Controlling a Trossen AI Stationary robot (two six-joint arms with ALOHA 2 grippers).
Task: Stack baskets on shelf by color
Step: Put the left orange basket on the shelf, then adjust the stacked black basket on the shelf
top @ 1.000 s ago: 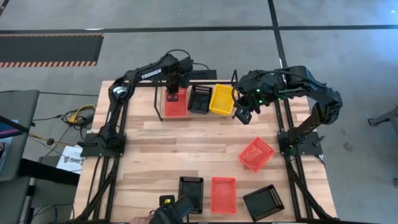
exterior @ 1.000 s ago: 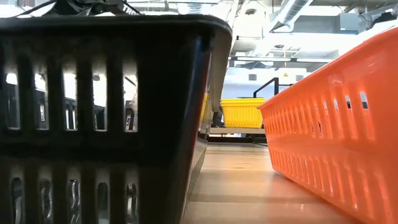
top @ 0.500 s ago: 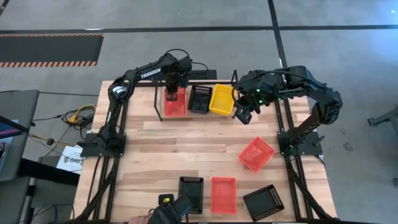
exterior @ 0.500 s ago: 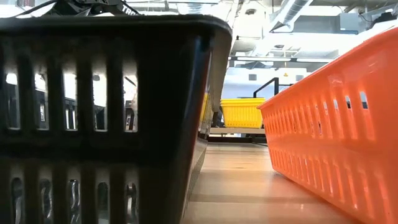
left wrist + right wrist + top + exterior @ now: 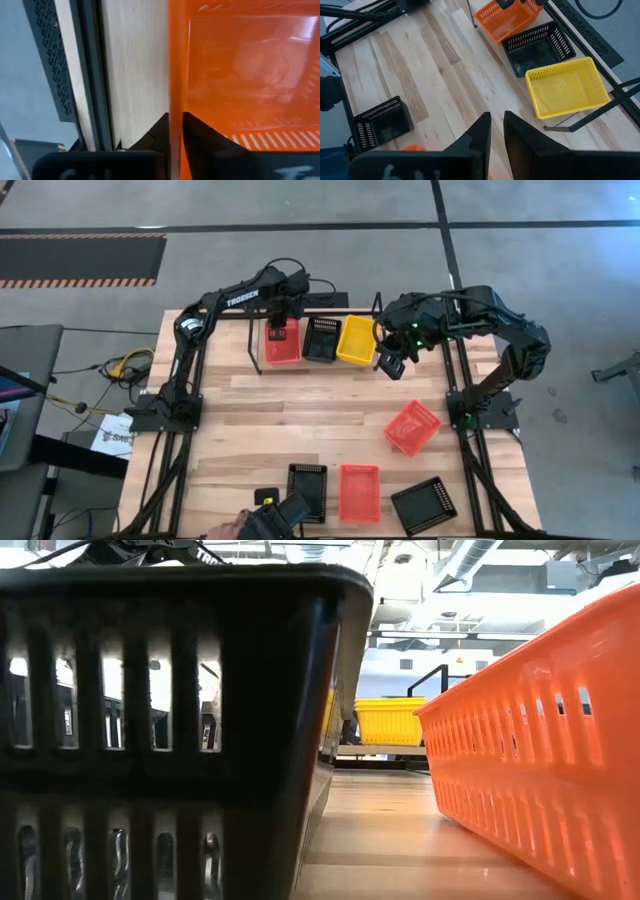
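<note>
The shelf [image 5: 256, 350] stands at the table's far edge and carries a red-orange basket [image 5: 283, 348], a black basket [image 5: 322, 338] and a yellow basket [image 5: 357, 340] side by side. My left gripper [image 5: 279, 320] is at the far end of the red-orange basket [image 5: 240, 75], opening around its wall. My right gripper [image 5: 390, 364] hovers partly open just right of the yellow basket [image 5: 567, 92], holding nothing. Loose baskets rest on the table: red-orange [image 5: 412, 428], black [image 5: 307, 490], red-orange [image 5: 360, 492] and black [image 5: 424, 505]. My left gripper is letting go of the red-orange basket's far wall [image 5: 175, 107] at its rim, one finger [image 5: 159, 131] outside and one finger [image 5: 197, 134] inside, coming from above and pointing down. The basket sits level on the shelf's left end.
A person's hand [image 5: 228, 530] with a dark device shows at the table's near edge. In the low view a black basket [image 5: 170, 720] and a red-orange basket [image 5: 540, 770] block most of the sight. Bare wood lies in the table's middle [image 5: 300, 410].
</note>
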